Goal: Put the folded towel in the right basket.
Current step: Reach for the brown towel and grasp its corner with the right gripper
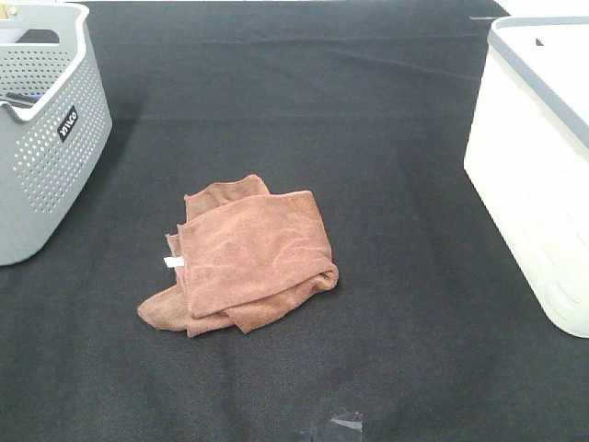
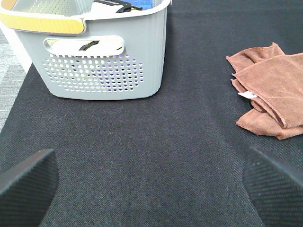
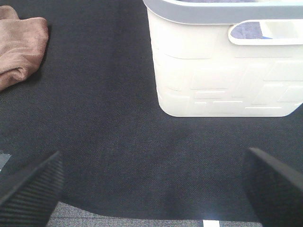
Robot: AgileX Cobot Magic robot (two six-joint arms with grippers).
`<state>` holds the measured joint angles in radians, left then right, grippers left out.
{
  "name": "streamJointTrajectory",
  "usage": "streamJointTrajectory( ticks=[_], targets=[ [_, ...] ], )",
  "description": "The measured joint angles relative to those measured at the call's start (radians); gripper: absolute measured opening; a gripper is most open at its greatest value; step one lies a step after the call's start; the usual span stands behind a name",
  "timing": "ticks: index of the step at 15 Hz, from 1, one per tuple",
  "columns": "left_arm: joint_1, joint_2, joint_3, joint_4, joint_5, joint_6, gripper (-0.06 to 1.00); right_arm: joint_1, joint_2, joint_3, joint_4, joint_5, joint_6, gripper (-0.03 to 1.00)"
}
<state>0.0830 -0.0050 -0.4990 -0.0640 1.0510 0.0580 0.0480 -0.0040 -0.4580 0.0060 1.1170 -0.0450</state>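
Observation:
The rust-brown folded towel (image 1: 244,256) lies loosely folded on the black mat, a little left of the middle, with a small white tag (image 1: 173,262) at its left edge. It also shows in the left wrist view (image 2: 270,90) and in the right wrist view (image 3: 21,45). The white basket with a grey rim (image 1: 538,166) stands at the right edge; the right wrist view shows it (image 3: 222,71) close ahead. My left gripper (image 2: 151,184) is open and empty above bare mat. My right gripper (image 3: 151,187) is open and empty near the mat's front edge. Neither arm shows in the exterior high view.
A grey perforated basket with a black label (image 1: 46,138) stands at the far left; in the left wrist view (image 2: 102,56) it holds several items. The black mat (image 1: 368,138) covers the table. A piece of tape (image 1: 336,425) lies at the front edge.

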Motion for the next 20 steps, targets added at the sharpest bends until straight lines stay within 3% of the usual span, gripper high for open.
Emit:
streamJointTrajectory(
  ticks=[20],
  targets=[
    [0.000,0.000,0.000,0.000,0.000,0.000,0.99,0.000,0.000,0.000,0.000,0.000,0.000,0.98]
  ],
)
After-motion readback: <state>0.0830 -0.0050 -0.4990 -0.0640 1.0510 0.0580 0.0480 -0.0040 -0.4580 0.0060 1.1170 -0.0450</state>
